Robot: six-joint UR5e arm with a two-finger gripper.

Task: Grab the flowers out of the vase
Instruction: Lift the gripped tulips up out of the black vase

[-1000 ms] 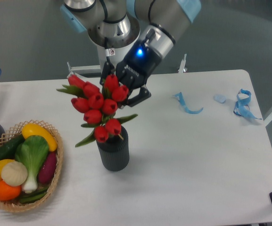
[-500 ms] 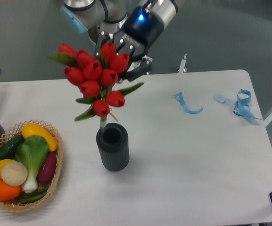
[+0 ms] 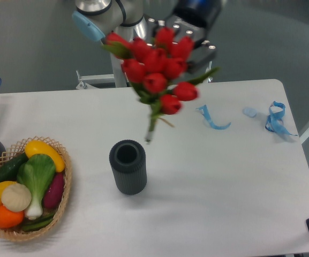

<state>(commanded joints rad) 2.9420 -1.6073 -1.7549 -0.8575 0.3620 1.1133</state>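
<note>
Camera view: the flowers [image 3: 157, 67] are seen in the upper middle of the frame as a tight bunch of red tulip buds with green leaves, slightly blurred, wholly clear of the vase [image 3: 127, 166]. Their long axis is tilted, with buds toward the upper right and green stem ends pointing down-left, above and just right of the vase's round open mouth. The gripper [image 3: 189, 40] is largely hidden behind the buds; it is closed on the bunch. The ribbed dark vase is stood upright at lower centre.
</note>
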